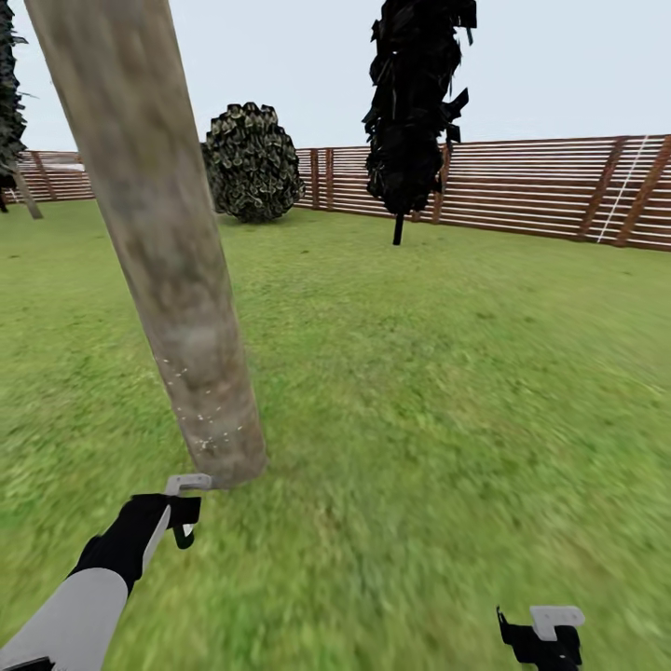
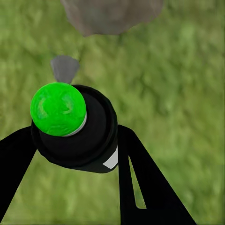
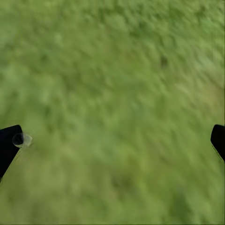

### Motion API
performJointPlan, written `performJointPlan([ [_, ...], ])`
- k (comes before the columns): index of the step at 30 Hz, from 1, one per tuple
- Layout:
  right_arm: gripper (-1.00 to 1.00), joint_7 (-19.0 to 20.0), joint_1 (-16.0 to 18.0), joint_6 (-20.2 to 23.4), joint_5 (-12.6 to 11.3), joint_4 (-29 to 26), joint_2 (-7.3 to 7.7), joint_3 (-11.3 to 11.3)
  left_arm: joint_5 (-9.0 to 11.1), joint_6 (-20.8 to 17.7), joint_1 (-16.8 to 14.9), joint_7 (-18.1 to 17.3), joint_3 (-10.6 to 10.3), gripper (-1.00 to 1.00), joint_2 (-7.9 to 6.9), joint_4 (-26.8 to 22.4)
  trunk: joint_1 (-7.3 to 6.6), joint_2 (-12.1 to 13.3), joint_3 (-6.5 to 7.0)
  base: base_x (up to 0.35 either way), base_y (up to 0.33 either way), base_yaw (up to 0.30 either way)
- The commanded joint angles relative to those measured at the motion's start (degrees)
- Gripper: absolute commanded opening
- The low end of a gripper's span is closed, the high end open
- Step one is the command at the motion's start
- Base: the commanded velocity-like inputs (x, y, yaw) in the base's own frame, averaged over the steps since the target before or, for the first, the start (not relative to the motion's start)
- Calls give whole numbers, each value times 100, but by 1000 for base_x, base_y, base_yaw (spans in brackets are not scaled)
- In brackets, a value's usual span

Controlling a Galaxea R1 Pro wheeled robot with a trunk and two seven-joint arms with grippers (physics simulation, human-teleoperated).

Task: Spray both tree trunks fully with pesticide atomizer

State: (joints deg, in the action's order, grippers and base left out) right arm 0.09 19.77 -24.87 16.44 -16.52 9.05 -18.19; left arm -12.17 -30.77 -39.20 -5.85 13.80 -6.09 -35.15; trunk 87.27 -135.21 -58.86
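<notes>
Clearly the pesticide atomizer (image 2: 75, 129) sits pinched between the two dark fingers (image 2: 140, 178) of the left claw (image 1: 185, 522), its black body wedged in the gap and its bright green top (image 2: 58, 108) facing the wrist camera, so its long axis appears to run roughly along the fingers, with the head end toward the wrist and the base toward the grass. A small grey cone (image 2: 64, 68) fans out from its side toward the base of the tree trunk (image 1: 163, 270), which rises just beyond the claw and leans away to the upper left; the outlet seems to point at the trunk's foot. Pale specks dot only the lowest part of the trunk, so the main risk, as I judge it, is uneven cover: held this low, the spray may miss the higher bark and the far side. Contact is another: the claw is very near the trunk. The right claw (image 1: 545, 638) hangs spread over bare grass (image 3: 117, 103), holding nothing. The second tree (image 1: 415, 102) stands well beyond, before the fence (image 1: 550, 191).
</notes>
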Motion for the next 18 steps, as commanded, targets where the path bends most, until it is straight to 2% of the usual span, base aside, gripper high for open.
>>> performJointPlan([
  [1,100,0,0,0,0,0,0,0,-4,1,0,-3,0,-100,1,0,0,0,0,198,-228,262],
  [10,100,8,0,0,0,0,0,0,-5,-2,0,-3,3,-100,2,10,0,0,0,176,-233,42],
  [14,100,1,0,0,0,0,0,0,-5,0,0,-3,1,-100,7,21,0,0,0,24,-267,16],
  [18,100,0,0,0,0,0,0,0,-12,-1,0,-3,8,-100,3,18,0,0,0,2,-272,187],
])
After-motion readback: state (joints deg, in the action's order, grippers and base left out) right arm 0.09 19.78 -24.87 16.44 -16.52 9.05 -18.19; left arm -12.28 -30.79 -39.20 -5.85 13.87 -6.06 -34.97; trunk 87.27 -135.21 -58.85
